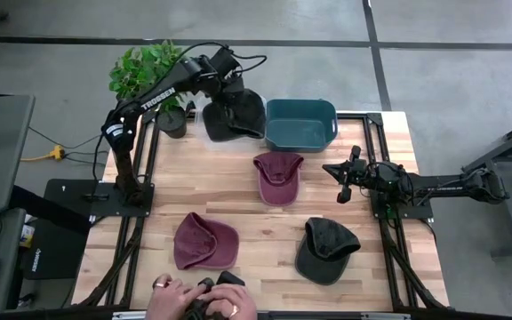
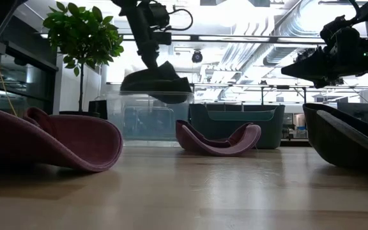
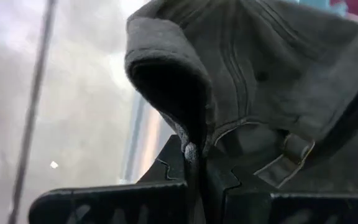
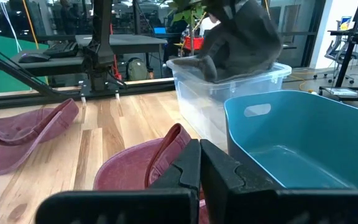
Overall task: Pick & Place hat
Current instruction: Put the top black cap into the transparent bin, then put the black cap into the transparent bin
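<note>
My left gripper (image 1: 223, 84) is at the table's far left and is shut on a dark grey hat (image 1: 232, 116), which it holds over a clear plastic bin (image 4: 216, 93). In the low view the hat (image 2: 156, 82) hangs at the level of the bin's rim (image 2: 147, 96). My right gripper (image 1: 346, 184) is shut and hovers above the table's right side, touching nothing. Three more hats lie on the wood: a maroon one (image 1: 278, 178) at the centre, a second maroon one (image 1: 204, 242) near left, and a dark one (image 1: 327, 251) near right. My left gripper pinches a fold of the dark hat's rim (image 3: 190, 148) between its two fingers, close to the back strap (image 3: 291, 155). The fingers come from above, pointing down. The hat hangs below them, clear of the table, with its lowest part at the clear bin's open top (image 4: 229, 78).
A teal bin (image 1: 301, 124) stands at the far edge, right of the clear bin. A potted plant (image 1: 149, 76) stands at the far left corner. A person's hands (image 1: 201, 298) rest at the table's near edge. Bare wood lies between the hats.
</note>
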Controlling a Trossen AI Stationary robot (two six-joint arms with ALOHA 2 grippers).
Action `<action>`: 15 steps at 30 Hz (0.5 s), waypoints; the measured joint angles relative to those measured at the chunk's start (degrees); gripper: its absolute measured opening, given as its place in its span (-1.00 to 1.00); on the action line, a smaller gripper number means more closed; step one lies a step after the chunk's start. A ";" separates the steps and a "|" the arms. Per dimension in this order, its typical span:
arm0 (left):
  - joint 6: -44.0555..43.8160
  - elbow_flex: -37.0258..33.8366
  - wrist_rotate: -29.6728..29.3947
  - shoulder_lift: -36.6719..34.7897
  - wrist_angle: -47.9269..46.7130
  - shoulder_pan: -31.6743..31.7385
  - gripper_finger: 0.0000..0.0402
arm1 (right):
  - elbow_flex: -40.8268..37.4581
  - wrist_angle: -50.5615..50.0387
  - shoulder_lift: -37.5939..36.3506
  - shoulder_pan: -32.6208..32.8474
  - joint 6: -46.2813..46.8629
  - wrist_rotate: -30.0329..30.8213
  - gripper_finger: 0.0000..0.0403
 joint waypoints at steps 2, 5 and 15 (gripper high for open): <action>-0.88 0.00 -1.21 0.00 1.51 0.00 -0.99 | 0.00 0.00 -0.01 0.00 0.00 -0.01 -1.00; -3.85 0.00 -2.10 0.09 3.45 0.01 -0.92 | 0.00 0.00 0.00 0.00 0.00 0.00 -1.00; -5.02 0.00 1.84 0.07 -0.48 -0.02 -0.45 | 0.00 0.00 0.00 0.01 0.00 0.00 -1.00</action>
